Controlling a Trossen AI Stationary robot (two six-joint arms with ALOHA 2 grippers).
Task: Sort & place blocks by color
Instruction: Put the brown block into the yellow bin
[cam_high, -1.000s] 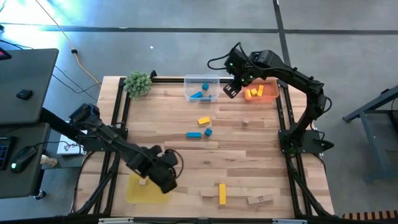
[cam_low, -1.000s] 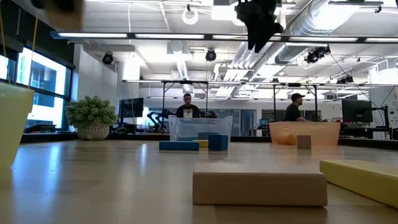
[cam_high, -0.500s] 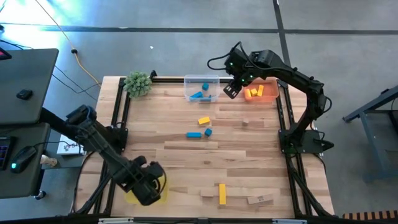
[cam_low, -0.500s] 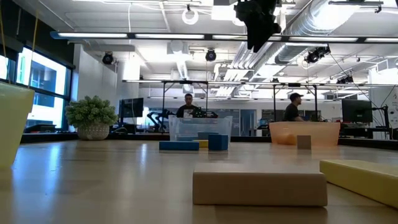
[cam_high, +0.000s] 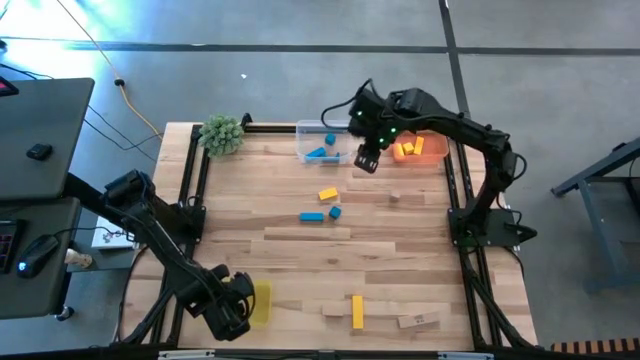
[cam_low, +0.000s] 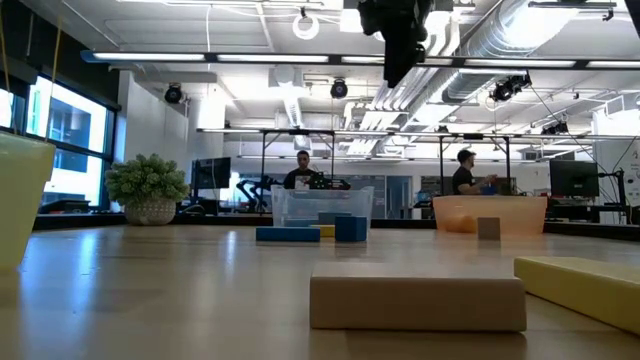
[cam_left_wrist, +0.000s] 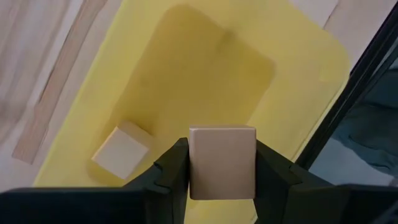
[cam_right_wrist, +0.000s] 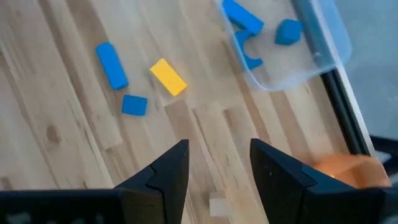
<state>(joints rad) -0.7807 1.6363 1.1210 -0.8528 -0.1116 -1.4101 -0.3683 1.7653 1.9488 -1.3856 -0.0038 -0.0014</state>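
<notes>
our left gripper (cam_left_wrist: 222, 186) hangs over the yellow tray (cam_left_wrist: 186, 81), clamped on a plain wood block (cam_left_wrist: 222, 158); next, release. right gripper (cam_right_wrist: 217, 171) open, empty.

Wooden surface (cam_high: 400, 255), black frame rails along its sides. Landmark: clear tray (cam_high: 324, 141) at the far edge, middle. Green spiky plant ball (cam_high: 222, 133) just beyond the tray toward the far left corner. Orange tray (cam_high: 420, 148) on the tray's other side, far right. Yellow tray (cam_high: 258, 302) well apart, at the near left corner. Low view: two people (cam_low: 303, 170) at benches in the room behind the clear tray, monitors, ceiling ducts. A desk with a mouse (cam_high: 40, 253) lies off to the left.
</notes>
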